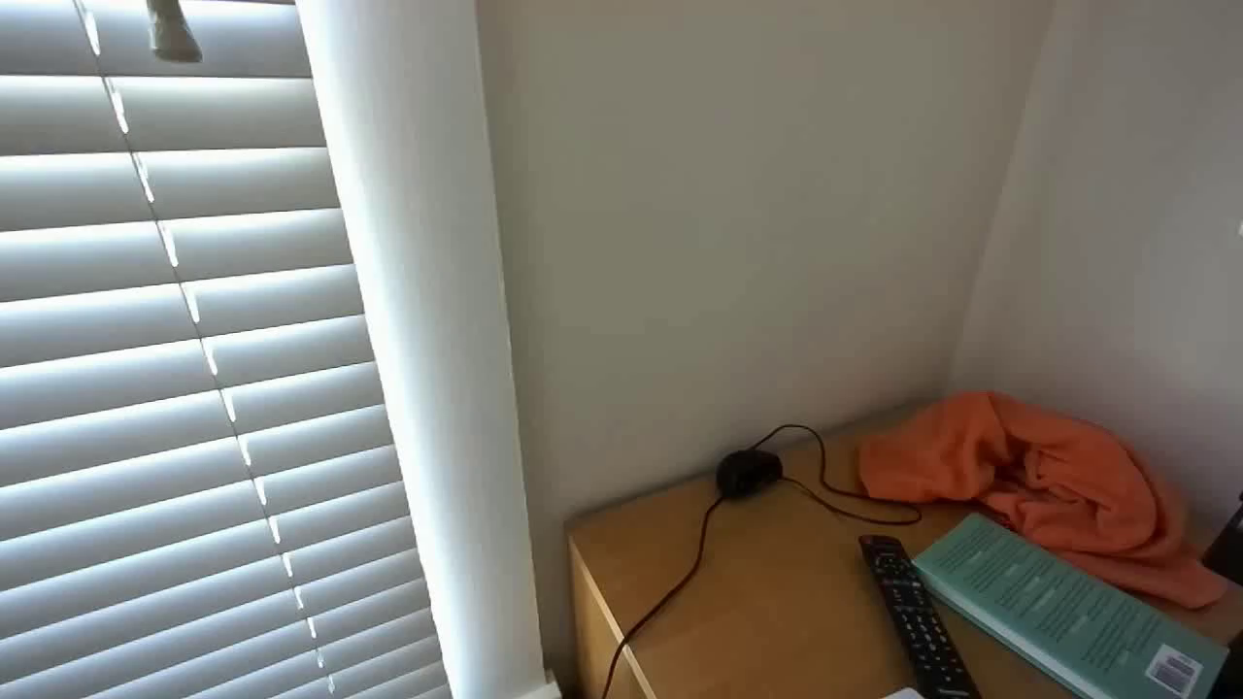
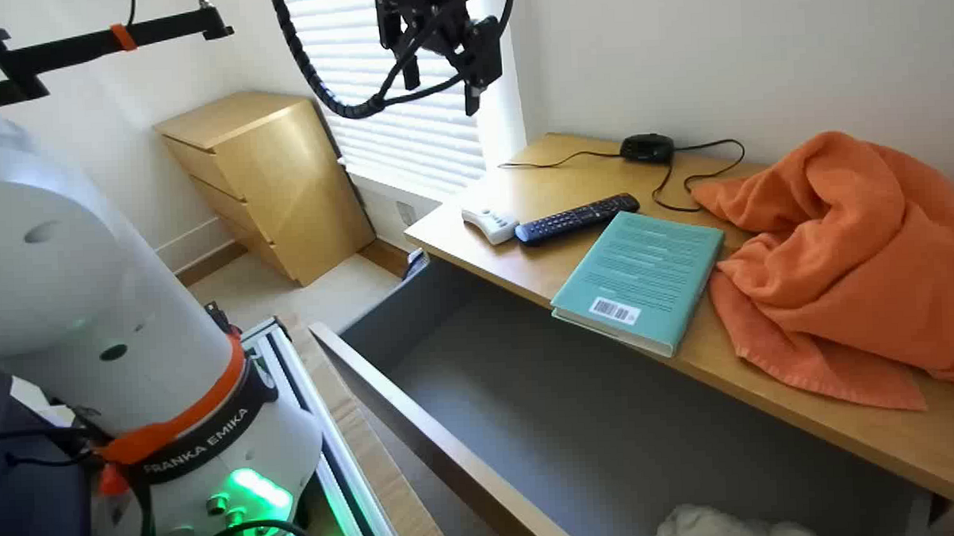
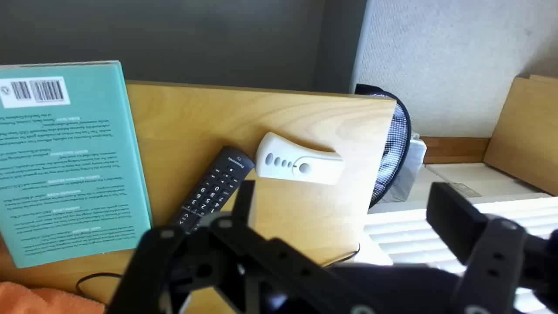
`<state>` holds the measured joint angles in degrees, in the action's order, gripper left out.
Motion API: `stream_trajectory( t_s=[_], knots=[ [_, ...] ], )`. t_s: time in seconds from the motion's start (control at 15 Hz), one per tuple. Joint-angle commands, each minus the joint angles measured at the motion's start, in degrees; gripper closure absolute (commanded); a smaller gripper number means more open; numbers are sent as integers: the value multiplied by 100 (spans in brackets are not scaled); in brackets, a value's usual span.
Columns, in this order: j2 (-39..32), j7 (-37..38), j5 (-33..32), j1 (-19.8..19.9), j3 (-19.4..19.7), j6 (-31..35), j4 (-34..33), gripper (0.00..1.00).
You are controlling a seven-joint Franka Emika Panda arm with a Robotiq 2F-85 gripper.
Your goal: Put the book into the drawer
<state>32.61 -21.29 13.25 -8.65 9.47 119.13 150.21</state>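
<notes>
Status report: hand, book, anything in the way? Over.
Hand open, empty. Book on the dresser, edge overhanging the open drawer. Nothing on top; orange cloth and dark remote close beside.

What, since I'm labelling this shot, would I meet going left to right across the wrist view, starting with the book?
Teal book → black remote → white remote → black-rimmed mesh item → wooden furniture at the right edge. Left out for overlap: the orange cloth, the open drawer and the gripper.
</notes>
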Motion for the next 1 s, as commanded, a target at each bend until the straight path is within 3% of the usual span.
stream_trajectory(
  t_s=[0.0, 0.27, 0.93],
  knots=[
    [-12, -47, 60, 109, -102, -26, -12, 0],
    [-13, -47, 60, 109, -102, -26, -11, 0],
    [-375, -1441, 250, 1175, 1386, 92, 844, 0]
  ],
)
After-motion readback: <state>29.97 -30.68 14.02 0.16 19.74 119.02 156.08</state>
